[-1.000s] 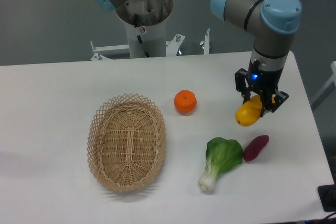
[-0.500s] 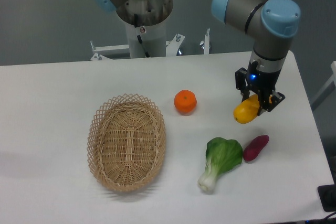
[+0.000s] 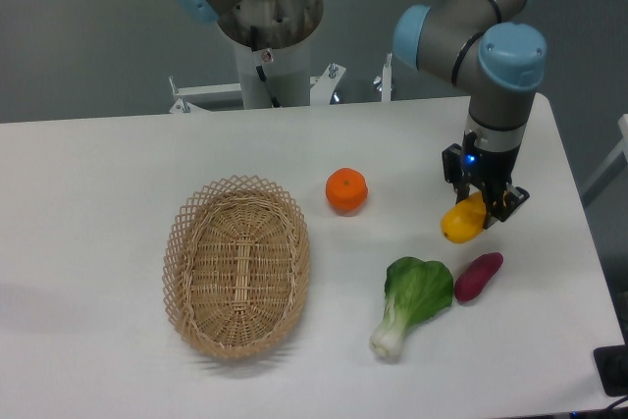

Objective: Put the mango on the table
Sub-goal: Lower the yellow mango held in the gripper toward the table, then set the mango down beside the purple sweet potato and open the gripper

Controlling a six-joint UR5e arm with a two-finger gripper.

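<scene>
I see the large white matte table [image 3: 118, 174] carrying an oval wicker basket [image 3: 237, 266] – far right, black two-finger gripper [image 3: 479, 211] pinching the oblong yellow-orange mango [image 3: 461, 224], low over the surface – contact unclear – above a small purple tuber [image 3: 478, 276]

On the white table [image 3: 118, 164] we see an oval wicker basket [image 3: 237, 265] at left, a round orange [image 3: 346, 190] near the middle, and a green bok choy [image 3: 414, 298] just beside a small purple tuber [image 3: 478, 275] toward the right front.
</scene>
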